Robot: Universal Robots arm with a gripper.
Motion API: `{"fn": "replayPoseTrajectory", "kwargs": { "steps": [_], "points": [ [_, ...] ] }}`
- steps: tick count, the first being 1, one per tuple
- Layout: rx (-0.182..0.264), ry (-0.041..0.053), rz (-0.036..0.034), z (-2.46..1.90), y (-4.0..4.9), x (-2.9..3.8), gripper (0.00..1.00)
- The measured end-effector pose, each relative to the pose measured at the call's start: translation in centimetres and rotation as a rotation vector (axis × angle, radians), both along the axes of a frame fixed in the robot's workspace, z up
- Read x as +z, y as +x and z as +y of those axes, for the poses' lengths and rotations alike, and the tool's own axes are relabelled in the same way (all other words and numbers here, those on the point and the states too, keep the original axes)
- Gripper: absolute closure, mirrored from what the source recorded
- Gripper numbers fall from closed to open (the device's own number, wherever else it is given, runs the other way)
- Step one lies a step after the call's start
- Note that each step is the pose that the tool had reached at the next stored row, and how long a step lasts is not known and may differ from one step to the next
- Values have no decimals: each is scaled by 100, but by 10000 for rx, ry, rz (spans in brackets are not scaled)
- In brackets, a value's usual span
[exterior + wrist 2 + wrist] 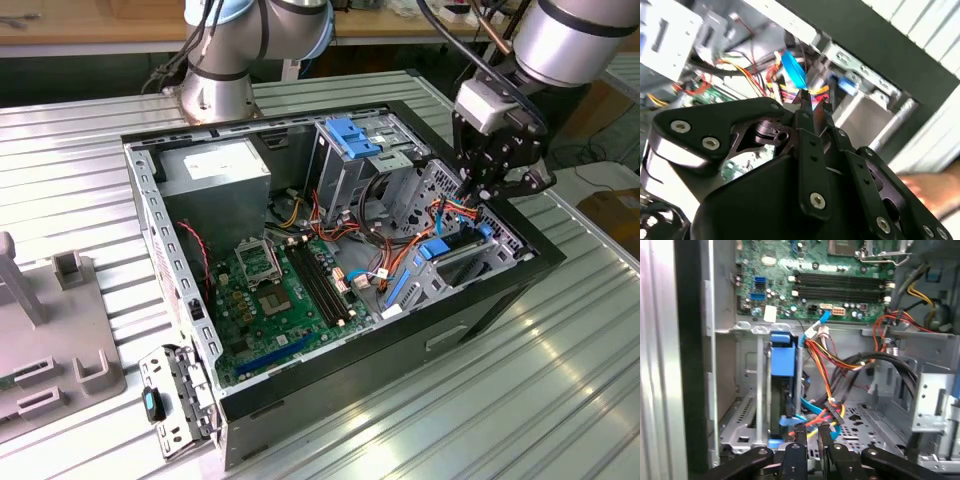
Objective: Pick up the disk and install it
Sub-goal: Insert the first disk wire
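Gripper [497, 185] over drive bay w/ disk [452, 252]; fingers [799, 442] nearly together, holding nothing. No legible print.

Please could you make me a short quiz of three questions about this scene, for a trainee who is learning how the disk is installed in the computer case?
1. True or false: the computer case lies open, with its inside showing.
2. In the exterior view, where is the gripper? A. Over the middle of the motherboard. B. Over the drive bay, at the end of the case toward the exterior view's right. C. Outside the case, over the grey fixture.
3. Fill in: in the first wrist view the disk stands in the bay, and its plastic rails are ____.
Key: 1 true; 2 B; 3 blue.
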State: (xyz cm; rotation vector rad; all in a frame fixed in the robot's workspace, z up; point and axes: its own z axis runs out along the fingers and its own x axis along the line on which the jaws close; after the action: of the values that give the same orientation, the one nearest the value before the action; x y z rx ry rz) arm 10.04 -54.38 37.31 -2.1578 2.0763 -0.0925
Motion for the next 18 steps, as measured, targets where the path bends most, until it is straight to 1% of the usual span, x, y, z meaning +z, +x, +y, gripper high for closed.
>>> {"fn": "replayPoseTrajectory", "kwargs": {
  "steps": [1,3,4,5,10,14,15,16,17,18],
  "points": [
    [0,123,-1,0,55,-1,76],
    [1,211,0,0,165,-2,76],
    [1,224,0,1,201,-7,76],
    [0,220,0,1,209,-11,76],
    [0,222,0,-21,211,-43,76],
    [0,221,0,-25,211,-44,76],
    [5,210,0,-25,212,-44,76],
    [65,133,0,-25,211,-44,76],
    [123,-9,2,-25,211,-43,76],
    [166,-94,2,-25,212,-44,76]
  ]
}}
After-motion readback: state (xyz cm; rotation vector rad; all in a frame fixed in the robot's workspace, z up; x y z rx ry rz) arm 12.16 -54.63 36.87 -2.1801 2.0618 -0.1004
